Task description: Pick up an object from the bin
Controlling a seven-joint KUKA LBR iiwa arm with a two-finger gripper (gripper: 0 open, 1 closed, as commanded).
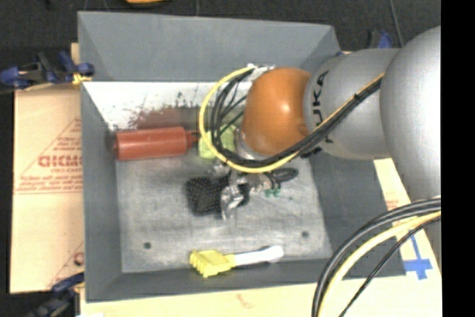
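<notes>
We are seeing the gripper point(233, 198) hanging low over the middle of the grey bin point(145, 215), beneath the arm's orange cover point(274, 111). A black, rough-textured lump point(200, 195) is lying at the bin's centre, just beside the gripper on the view's left, possibly touching it. We are not able to tell whether the gripper is open or closed. A red cylinder point(152, 142) is lying along the far wall, and a yellow-headed white brush point(234, 260) is lying near the front wall, well apart.
</notes>
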